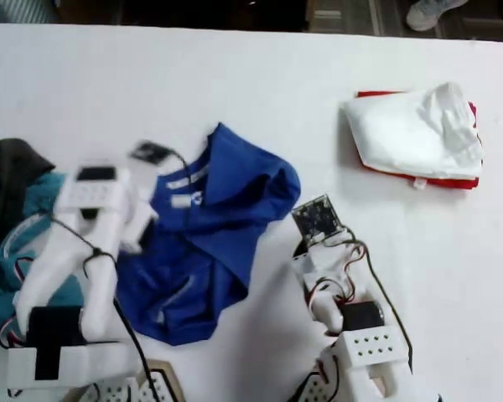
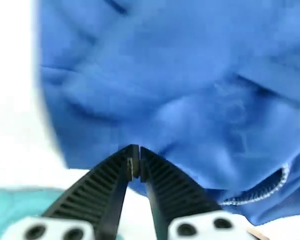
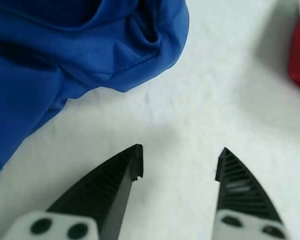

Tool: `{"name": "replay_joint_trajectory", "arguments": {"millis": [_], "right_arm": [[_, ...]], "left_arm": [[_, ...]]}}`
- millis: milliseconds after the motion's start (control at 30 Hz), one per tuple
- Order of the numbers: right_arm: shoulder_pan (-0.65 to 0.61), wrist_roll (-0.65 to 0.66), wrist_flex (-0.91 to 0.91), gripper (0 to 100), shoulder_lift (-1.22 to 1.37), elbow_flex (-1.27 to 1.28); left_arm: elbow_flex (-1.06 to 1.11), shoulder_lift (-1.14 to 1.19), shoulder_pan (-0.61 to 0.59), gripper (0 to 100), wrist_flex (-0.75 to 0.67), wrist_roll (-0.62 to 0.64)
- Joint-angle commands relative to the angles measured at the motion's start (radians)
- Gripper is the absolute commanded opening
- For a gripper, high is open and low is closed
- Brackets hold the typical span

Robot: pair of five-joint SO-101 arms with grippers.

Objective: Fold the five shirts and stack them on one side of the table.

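From above, a crumpled blue shirt lies mid-table, toward the near edge. At the left edge, a teal shirt is bunched up with a dark shirt just beyond it. Toward the right edge and the far side, a folded white shirt sits on a folded red shirt whose rim shows around it. The left arm stands over the teal shirt, its wrist at the blue shirt's left side. The right arm stands at the near edge, just right of the blue shirt.

In the left wrist view, the left jaws are clenched tip to tip right at the blue shirt's hem - I cannot tell whether cloth is pinched between them. Teal cloth shows beside them.

In the right wrist view, the right jaws are released, spread wide over bare table - the blue shirt lies near one jaw and a strip of red well off past the other.
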Motion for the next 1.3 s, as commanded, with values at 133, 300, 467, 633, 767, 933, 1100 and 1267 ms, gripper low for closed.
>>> {"name": "replay_joint_trajectory", "arguments": {"millis": [133, 300, 467, 633, 767, 933, 1100, 1267], "right_arm": [[0.008, -0.009, -0.019, 24.1, -0.018, -0.009], [0.008, -0.009, -0.019, 24.1, -0.018, -0.009], [0.008, -0.009, -0.019, 24.1, -0.018, -0.009], [0.008, -0.009, -0.019, 24.1, -0.018, -0.009], [0.008, -0.009, -0.019, 24.1, -0.018, -0.009], [0.008, -0.009, -0.019, 24.1, -0.018, -0.009], [0.008, -0.008, -0.019, 24.1, -0.018, -0.009], [0.008, -0.008, -0.019, 24.1, -0.018, -0.009]], "left_arm": [[-0.579, 0.002, -0.109, 3, 0.256, 0.005], [-0.584, 0.005, -0.104, 4, 0.292, 0.006], [-0.344, 0.005, -0.104, 25, 0.135, 0.008], [-0.127, 0.005, -0.103, 27, -0.089, 0.055], [-0.007, 0.005, -0.086, 27, -0.216, 0.063], [0.09, 0.005, -0.057, 27, -0.327, 0.063], [0.159, 0.005, -0.018, 26, -0.407, 0.063], [0.179, 0.005, 0.002, 24, -0.463, 0.061]]}}
